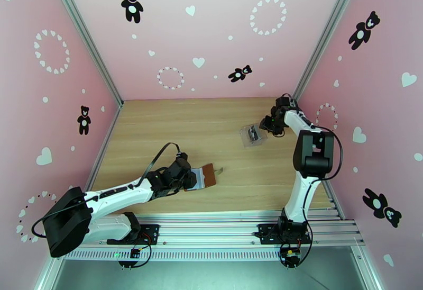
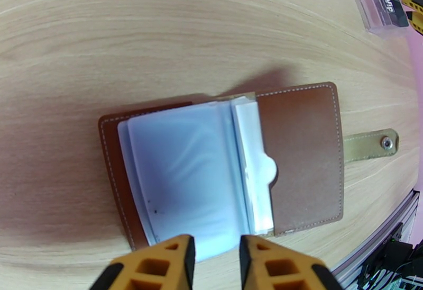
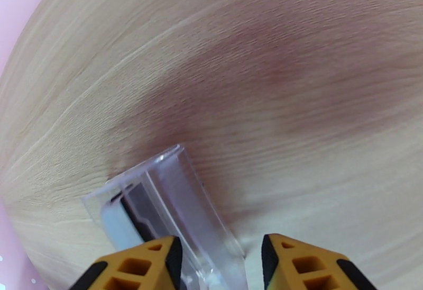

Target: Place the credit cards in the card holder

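Table: pale wood, pink walls round it.

Holder: lies open and flat, near left, clear pockets up, snap tab sticking out sideways. No card in it yet.

Case: clear plastic, well apart from the holder, toward the far right.

Card: dark, inside the case.

Left gripper: over the holder's near edge, fingers a little apart with the pocket sheet's edge between them. I see no firm pinch.

Right gripper: at the case, fingers spread either side of one end, not clamped.

Risks: the case looks slick and light, so closing fingers could skid it away, or grab case and card together. The floppy pockets could sag shut and jam the card at the mouth.
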Available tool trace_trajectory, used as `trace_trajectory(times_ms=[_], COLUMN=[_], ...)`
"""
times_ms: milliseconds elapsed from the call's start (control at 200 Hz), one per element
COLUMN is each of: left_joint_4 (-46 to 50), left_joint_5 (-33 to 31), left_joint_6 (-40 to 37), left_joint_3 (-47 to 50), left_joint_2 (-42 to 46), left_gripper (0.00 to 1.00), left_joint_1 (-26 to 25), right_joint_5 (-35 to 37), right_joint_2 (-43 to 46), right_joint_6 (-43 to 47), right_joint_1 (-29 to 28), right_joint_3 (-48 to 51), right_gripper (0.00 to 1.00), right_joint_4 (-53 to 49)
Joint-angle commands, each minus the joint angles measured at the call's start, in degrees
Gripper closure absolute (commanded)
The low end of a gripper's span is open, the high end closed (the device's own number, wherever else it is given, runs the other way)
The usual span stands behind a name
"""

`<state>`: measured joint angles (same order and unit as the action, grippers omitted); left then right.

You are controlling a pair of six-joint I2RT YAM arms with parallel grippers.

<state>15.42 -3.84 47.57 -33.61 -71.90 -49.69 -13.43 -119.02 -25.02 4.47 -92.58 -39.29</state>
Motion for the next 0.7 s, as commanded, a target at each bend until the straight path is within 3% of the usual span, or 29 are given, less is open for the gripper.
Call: trace_trajectory(times_ms=[0,145,315,696], left_joint_4=[-0.68,-0.34,-0.13,1.95], left_joint_5=[0.4,0.15,-0.21,-2.32], left_joint_6=[-0.87,-1.0,-0.94,-0.51], left_joint_3=[-0.14,-0.67,-0.06,0.83], left_joint_2=[-0.4,-0.92,-0.07,2.0], left_gripper=[0.71,0.71,0.7,0.7], left_joint_1=[-0.4,-0.34,-0.4,-0.32], right_joint_5=[-1.66,-4.35,-6.61,-8.22], right_joint_2=[-1.84,-2.55,-2.51,-5.37], right_joint_6=[1.35,1.97,5.13,6.56], right_joint_1=[-0.08,-1.02,-4.85,-20.66], right_joint_3=[-1.83,-1.47,-1.85,-8.35], right_gripper=[0.55,0.76,0.89,0.96], right_joint_4=[-1.96,-1.07,-1.01,-3.54])
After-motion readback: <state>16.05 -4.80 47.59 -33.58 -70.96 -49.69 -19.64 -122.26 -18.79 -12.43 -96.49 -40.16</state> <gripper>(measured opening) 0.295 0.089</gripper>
